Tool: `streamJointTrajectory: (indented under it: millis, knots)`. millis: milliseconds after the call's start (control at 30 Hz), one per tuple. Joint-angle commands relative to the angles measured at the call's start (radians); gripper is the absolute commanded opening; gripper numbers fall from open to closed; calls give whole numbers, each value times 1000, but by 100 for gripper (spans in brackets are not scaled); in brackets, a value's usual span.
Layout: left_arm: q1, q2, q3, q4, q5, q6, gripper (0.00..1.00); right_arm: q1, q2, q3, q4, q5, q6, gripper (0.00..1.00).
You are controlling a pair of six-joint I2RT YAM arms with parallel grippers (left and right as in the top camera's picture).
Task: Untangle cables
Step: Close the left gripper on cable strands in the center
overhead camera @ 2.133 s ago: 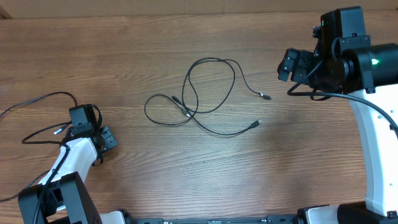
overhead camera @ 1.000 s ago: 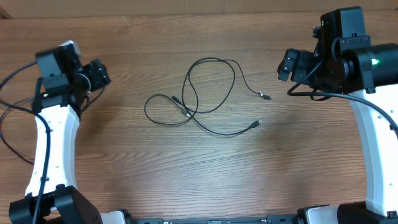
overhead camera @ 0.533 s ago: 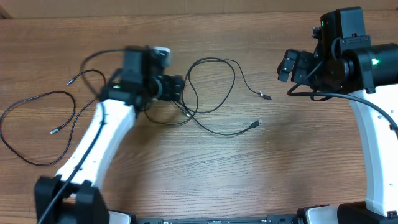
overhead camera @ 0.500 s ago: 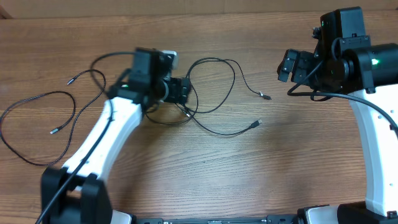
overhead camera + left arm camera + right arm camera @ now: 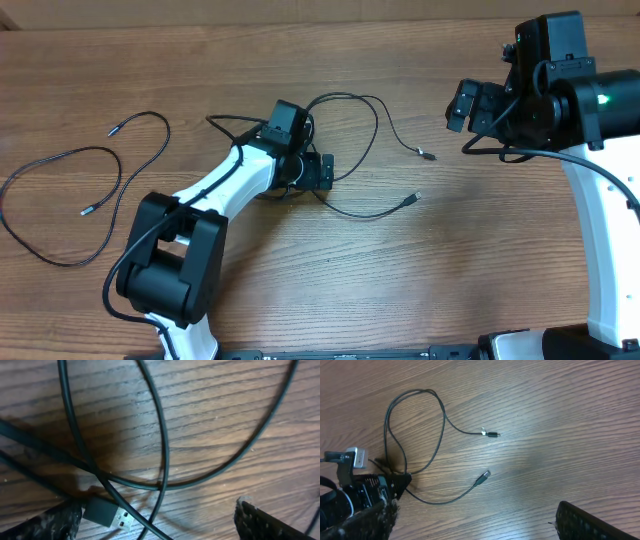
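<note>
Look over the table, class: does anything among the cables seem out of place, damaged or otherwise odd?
Nothing looks damaged. The one messy spot is mid-table: the cables cross over one another in loops by the left gripper, with a plug lying beside the crossing. One more cable lies apart, far left.

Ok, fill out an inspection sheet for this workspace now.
Surface: wooden table, grain visible.
Job's things: tangled cables at centre, loops crossing; one loose cable lying apart at left.
Clutter: nothing seen.
Grippers: left tool open over the tangle, a USB plug by one finger; right tool open, empty, off to the right.
Cables: arm wiring on the right arm.
Surroundings: nothing seen.
</note>
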Motion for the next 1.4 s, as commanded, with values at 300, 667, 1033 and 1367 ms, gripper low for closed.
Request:
streamJointTrajectory:
  millis: [300,667,1033,1367]
  knots:
    - [-2,61,13,12,-9,-64,79,-3,0,2,5,-1,0,100]
    - [-2,61,15,116,44,-55,85,-3,0,2,9,-1,0,100]
    - [-16,61,15,-6,140,-134,62,-3,0,2,9,-2,0,100]
    - [-16,61,15,19,140,-136,39,-3,0,2,8,-2,0,100]
